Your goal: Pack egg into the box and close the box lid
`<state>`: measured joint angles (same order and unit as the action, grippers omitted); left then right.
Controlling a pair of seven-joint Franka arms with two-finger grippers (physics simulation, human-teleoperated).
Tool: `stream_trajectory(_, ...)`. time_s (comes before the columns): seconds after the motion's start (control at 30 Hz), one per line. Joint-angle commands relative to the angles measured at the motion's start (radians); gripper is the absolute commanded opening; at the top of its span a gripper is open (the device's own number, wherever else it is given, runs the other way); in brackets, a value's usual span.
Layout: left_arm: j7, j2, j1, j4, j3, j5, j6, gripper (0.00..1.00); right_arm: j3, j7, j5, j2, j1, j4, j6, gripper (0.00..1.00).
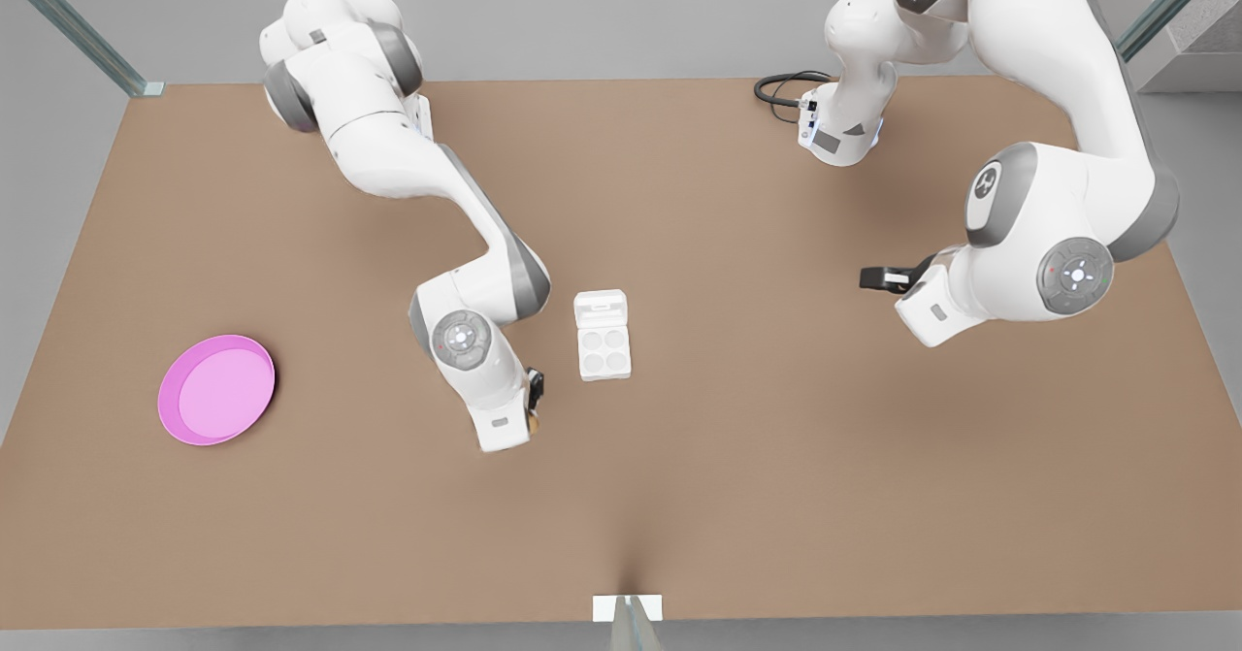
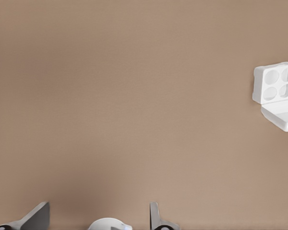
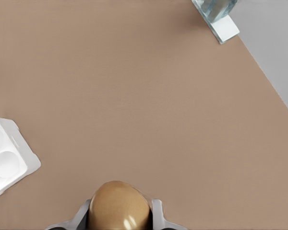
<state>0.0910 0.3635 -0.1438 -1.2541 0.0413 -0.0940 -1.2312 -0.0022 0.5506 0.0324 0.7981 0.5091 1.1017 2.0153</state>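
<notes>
Tan egg (image 3: 119, 206): clamped between my right gripper's (image 3: 119, 215) fingers, one pad on each flank; in the front view a sliver of it shows at my right gripper (image 1: 533, 408), low over the table (image 1: 776, 496).
Box (image 1: 603, 350): open on the table, four cups empty, just beside my right gripper toward the front view's right.
Box lid (image 1: 601, 309): swung back flat on the far side of the tray, long side running along the hinge.
Direction of carry: my judgement is a short sideways move to the near-left cup, then a lowering.
Left gripper (image 1: 878, 278): waiting well apart from the box on its other side, fingers spread, nothing between them.
Nearer arm: the right, by far.
Pink plate (image 1: 216, 389): well off, not involved.
</notes>
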Motion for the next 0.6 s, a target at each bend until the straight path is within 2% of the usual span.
stream_trajectory(0.0, 0.003, -0.001, 0.001, 0.001, 0.0, 0.0, -0.001, 1.0, 0.001, -0.454, -0.117, -0.002, 0.058, 0.003, 0.03, 0.53)
stream_trajectory(0.17, 0.003, 0.0, 0.001, 0.001, 0.0, -0.001, -0.001, 1.0, 0.008, -0.498, -0.085, -0.033, 0.164, 0.089, 0.031, 0.53)
stream_trajectory(0.23, 0.003, 0.0, 0.001, 0.001, 0.0, -0.001, -0.002, 1.0, 0.017, -0.494, -0.08, -0.088, 0.163, 0.193, 0.094, 0.53)
stream_trajectory(0.57, 0.003, 0.0, 0.001, -0.001, 0.0, 0.0, 0.001, 1.0, 0.019, -0.492, -0.071, -0.091, 0.21, 0.207, 0.112, 0.53)
